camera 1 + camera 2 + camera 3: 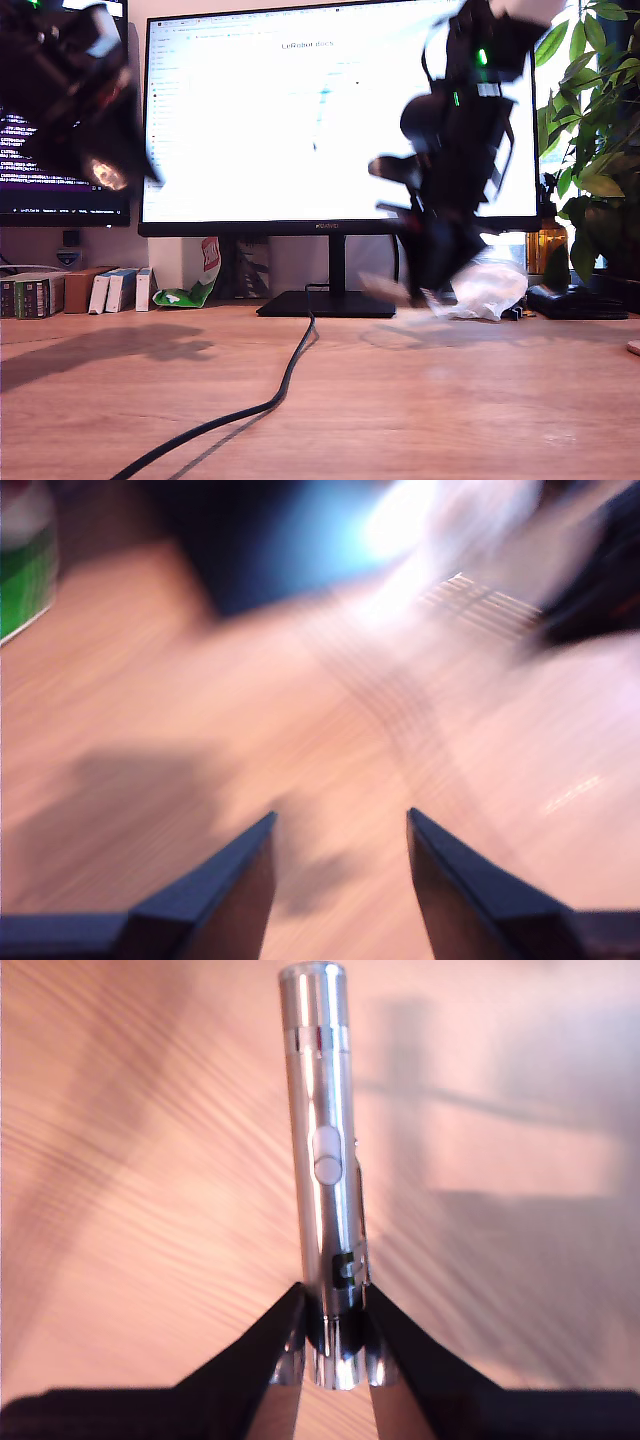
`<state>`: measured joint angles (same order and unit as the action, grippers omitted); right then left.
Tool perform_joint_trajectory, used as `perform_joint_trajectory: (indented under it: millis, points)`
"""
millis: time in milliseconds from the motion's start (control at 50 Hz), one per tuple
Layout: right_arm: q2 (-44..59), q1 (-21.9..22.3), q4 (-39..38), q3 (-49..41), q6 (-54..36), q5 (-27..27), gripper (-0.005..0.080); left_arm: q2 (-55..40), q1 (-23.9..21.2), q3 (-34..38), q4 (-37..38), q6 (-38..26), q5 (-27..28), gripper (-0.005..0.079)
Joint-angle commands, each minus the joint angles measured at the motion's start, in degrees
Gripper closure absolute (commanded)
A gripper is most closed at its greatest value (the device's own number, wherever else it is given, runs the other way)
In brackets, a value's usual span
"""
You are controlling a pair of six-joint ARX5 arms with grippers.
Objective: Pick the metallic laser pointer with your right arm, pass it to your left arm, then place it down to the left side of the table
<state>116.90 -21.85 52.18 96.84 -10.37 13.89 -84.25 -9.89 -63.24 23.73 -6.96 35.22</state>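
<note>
Black, blocky arm [455, 150], motion-blurred, with green lights and looping cable. Pointed, triangular black jaws on first gripper [340, 880] and second gripper [335, 1345].

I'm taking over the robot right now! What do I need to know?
My first hand: open, empty, low over the table.
My second hand: shut on one end of the metallic laser pointer, holding it in the air above the wood.
Done: the pointer is off the table.
Left: pass the pointer to my first hand, then set it down on the table, probably toward the exterior view's left.
</note>
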Motion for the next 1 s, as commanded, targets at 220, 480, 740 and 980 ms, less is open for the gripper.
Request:
perform_joint_trajectory:
  millis: [220,480,740,980]
  points:
    - [-5.7,-0.3,1.6,8.1,0.1,16.7,0.0765,-0.9,6.4,-0.5,-15.8,17.8,25.0,0.0382]
    - [-9.5,-2.9,-2.6,13.0,2.2,27.6,0.0765,-0.9,9.4,-0.5,-28.8,29.9,34.7,0.0381]
    - [-9.6,-8.7,-7.1,15.5,4.5,29.5,0.0765,-0.9,7.4,-0.5,-36.8,32.7,37.9,0.0382]
    - [-9.6,-11.7,-8.4,15.5,4.6,29.5,0.0765,-0.9,4.9,-0.5,-41.4,33.6,39.5,0.0402]
